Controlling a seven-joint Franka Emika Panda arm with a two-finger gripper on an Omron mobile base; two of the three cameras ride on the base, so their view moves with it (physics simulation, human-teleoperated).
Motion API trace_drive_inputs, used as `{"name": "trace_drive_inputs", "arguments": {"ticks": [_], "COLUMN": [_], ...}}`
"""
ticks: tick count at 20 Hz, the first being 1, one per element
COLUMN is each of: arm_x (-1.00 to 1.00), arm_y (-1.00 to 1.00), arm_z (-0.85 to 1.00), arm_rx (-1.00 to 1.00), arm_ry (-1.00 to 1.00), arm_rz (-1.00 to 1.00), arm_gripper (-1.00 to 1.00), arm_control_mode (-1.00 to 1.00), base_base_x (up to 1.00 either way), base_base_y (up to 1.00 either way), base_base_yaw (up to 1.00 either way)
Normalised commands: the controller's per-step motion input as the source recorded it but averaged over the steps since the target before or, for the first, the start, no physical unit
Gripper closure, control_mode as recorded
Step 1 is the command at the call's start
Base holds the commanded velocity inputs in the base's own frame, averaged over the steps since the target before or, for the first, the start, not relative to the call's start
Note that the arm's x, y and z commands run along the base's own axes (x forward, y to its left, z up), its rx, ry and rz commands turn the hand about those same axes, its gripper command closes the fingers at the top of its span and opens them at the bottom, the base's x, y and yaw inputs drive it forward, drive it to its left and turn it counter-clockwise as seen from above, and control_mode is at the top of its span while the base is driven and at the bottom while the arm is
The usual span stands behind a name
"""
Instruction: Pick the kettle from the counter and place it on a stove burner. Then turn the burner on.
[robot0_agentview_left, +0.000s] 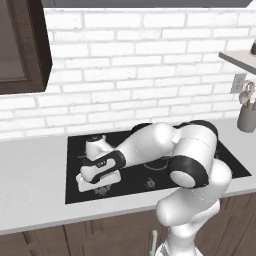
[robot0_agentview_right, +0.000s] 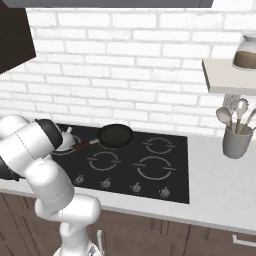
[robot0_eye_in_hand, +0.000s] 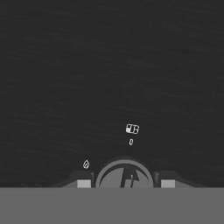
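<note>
The hand view looks straight down on the black glass of the stove at close range. A round knob sits between the two fingertips, one tip on each side of it. The tips stand apart, flanking the knob; contact with the knob cannot be confirmed. Small white markings are printed on the glass: a flame symbol left of the knob, a burner-position diagram and a "0" just beyond it.

The left base view shows what the hand view omits: the gripper is lowered to the front-left edge of the stove, over the knob row. The kettle stands on the glass just behind the hand, touching nothing of the gripper as far as can be seen, and its lower part is hidden by the wrist. The counter extends to the left of the hand.

The right base view adds the remaining stove layout: the kettle appears partly behind the arm's elbow, over the rear-left ring. A black frying pan with a reddish handle sits right of the kettle. The widest stove burner lies well to the right of the hand. A utensil holder stands on the counter at far right, beneath a shelf carrying a jar.
</note>
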Motion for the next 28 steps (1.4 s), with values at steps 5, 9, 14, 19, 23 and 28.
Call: {"name": "trace_drive_inputs", "arguments": {"ticks": [5, 9, 14, 19, 23, 28], "arm_x": [0.0, 0.0, -0.02, -0.13, -0.19, -0.12], "arm_y": [0.0, 0.0, 0.0, -0.01, -0.11, -0.24], "arm_z": [0.0, -0.2, -0.4, -0.4, -0.43, -0.46], "arm_rx": [0.0, 0.0, 0.0, 0.0, 0.0, 0.0], "arm_ry": [0.0, 0.09, 0.14, 0.07, 0.01, 0.0], "arm_rz": [0.0, 0.17, 0.43, 0.48, 0.51, 0.55], "arm_gripper": [1.0, 1.0, 1.0, 1.0, 1.0, 1.0], "arm_control_mode": [-1.0, -1.0, -1.0, -1.0, -1.0, -1.0], "base_base_x": [0.0, 0.0, 0.0, 0.0, 0.0, 0.0], "base_base_y": [0.0, 0.0, 0.0, 0.0, 0.0, 0.0], "base_base_yaw": [0.0, 0.0, 0.0, 0.0, 0.0, 0.0]}}
